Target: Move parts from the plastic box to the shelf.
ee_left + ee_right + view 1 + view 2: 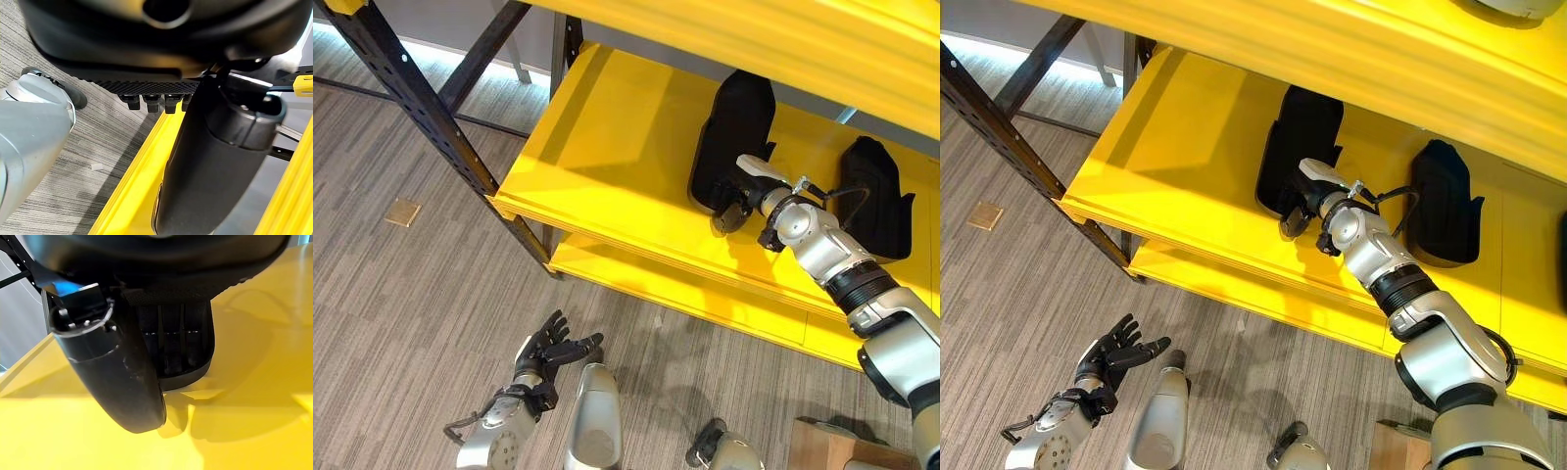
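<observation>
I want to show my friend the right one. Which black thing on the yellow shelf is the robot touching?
Find the big yellow shelf. Three black parts lie on it side by side. The one you want is the black part on the robot's left, nearest the shelf's bare half. Its near end meets the robot's right hand, while the other black parts lie beyond the arm.

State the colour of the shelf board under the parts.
Bright yellow shelf board, clearest in the left eye view.

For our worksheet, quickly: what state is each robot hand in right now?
Left hand: open, fingers spread, holding nothing, well above the floor.
Right hand: on the black part on the yellow shelf; grip cannot be told.
</observation>
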